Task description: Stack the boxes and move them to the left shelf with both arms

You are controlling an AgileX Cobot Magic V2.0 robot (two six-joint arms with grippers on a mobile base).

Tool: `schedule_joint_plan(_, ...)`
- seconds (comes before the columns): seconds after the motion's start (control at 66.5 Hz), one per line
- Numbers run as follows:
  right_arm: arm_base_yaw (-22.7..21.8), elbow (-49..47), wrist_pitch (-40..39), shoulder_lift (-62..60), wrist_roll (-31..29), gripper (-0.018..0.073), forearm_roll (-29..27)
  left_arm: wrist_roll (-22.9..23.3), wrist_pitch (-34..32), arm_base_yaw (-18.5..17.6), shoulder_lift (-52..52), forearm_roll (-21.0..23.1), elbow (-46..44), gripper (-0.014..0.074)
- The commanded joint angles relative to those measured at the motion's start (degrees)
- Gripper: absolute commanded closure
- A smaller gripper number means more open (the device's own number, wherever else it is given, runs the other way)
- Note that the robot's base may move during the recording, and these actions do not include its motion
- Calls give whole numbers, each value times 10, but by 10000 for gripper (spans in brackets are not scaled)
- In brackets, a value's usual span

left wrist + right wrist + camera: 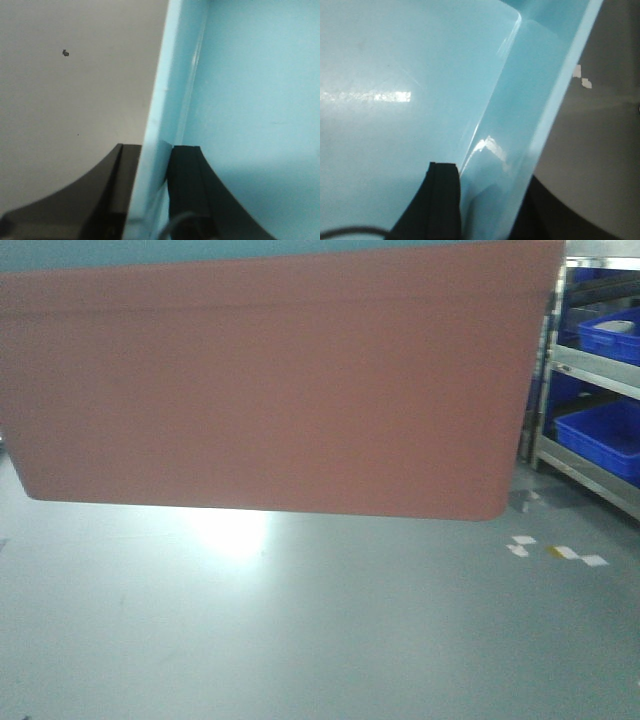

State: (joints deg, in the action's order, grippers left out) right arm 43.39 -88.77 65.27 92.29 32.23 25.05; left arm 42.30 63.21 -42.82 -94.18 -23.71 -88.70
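Observation:
The salmon pink box (270,390) fills most of the front view, hanging clear above the floor. A thin strip of the light blue box (150,252) shows above its top edge, so the blue one sits nested inside. My left gripper (155,150) is shut on the blue box's (250,100) left wall, one black finger (125,170) outside and one inside. In the right wrist view my right gripper (490,175) is shut on the blue box's (395,75) right wall, with the inner finger (442,190) against its inside face. The left shelf is out of view.
A steel rack (590,365) stands at the right edge of the front view, holding dark blue crates (605,435) on its levels. Below the boxes lies grey floor with white tape marks (560,552) and a bright glare patch (230,530).

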Motion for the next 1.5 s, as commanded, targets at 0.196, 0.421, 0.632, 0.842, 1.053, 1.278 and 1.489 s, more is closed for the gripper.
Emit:
schedule_joint_plan(0.196, 19, -25, -137, -22, 1, 504, -40, 0, -123, -29, 28, 80, -27, 605)
schedule_joint_plan(0.421, 19, -25, -137, -22, 1, 504, -40, 0, -123, -29, 28, 80, -27, 605)
schedule_joint_plan(0.632, 19, -25, -137, -22, 1, 504, -40, 0, -123, -29, 28, 80, -27, 605)
schedule_joint_plan(0.842, 19, -25, -137, -22, 1, 504, -40, 0, -123, -29, 28, 80, -27, 605)
schedule_joint_plan(1.053, 19, -25, -137, -22, 1, 504, -40, 0, -123, -29, 28, 80, -27, 605)
schedule_joint_plan(1.278, 19, -25, -136, -22, 1, 504, -40, 0, -123, -29, 28, 80, -27, 605)
schedule_joint_plan(1.489, 19, -25, -136, -22, 1, 504, -40, 0, -123, -29, 28, 80, -27, 605)
